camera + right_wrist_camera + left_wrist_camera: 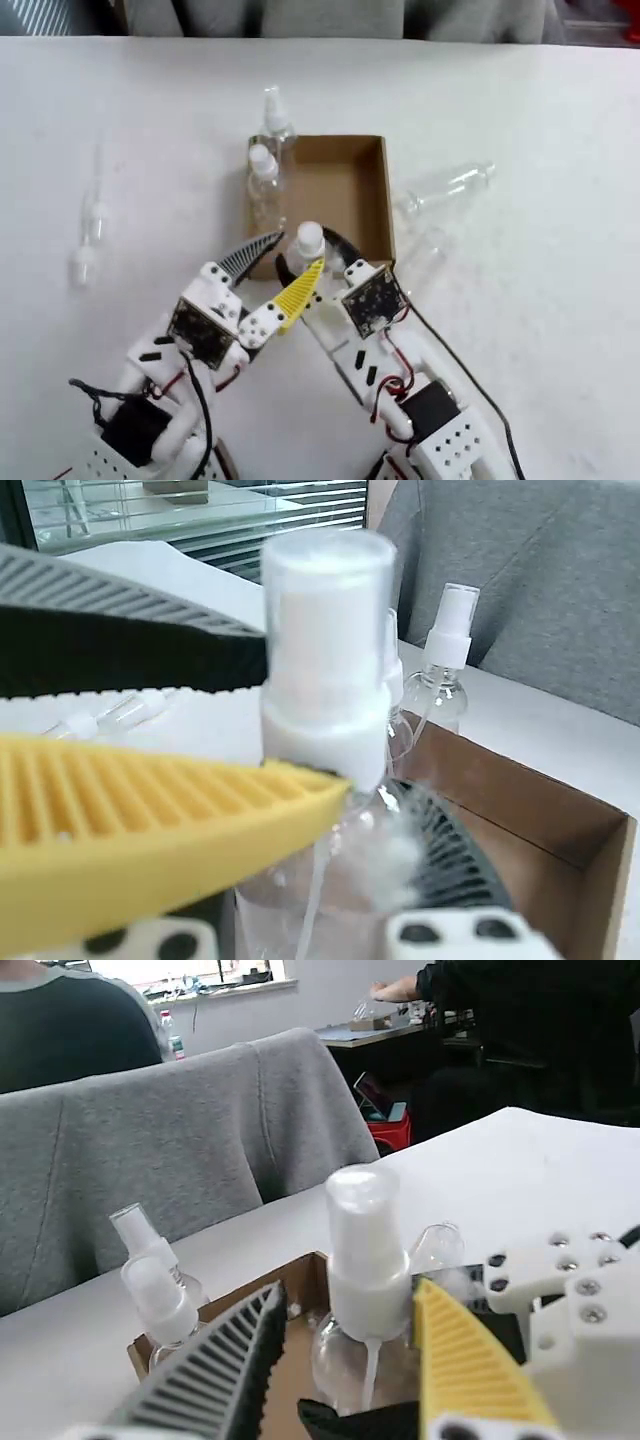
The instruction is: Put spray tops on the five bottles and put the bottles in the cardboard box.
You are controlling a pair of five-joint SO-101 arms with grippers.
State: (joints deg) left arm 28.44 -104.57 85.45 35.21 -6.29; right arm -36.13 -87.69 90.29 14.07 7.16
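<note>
My right gripper (312, 258) is shut on a clear bottle (345, 1360), held upright over the near edge of the cardboard box (345, 185). A white spray top (310, 238) sits on the bottle. My left gripper (297, 252) is open, its grey finger (225, 1360) and yellow finger (460, 1370) on either side of the spray top; the yellow tip (300, 790) touches its collar. One topped bottle (262, 175) stands inside the box at its left wall. Another topped bottle (275, 115) stands just behind the box.
A clear bottle without a top (445, 188) lies on the table right of the box, with another clear one (425, 245) nearer. Two loose spray tops (90, 235) lie at the far left. A grey chair back (150, 1150) stands behind the table.
</note>
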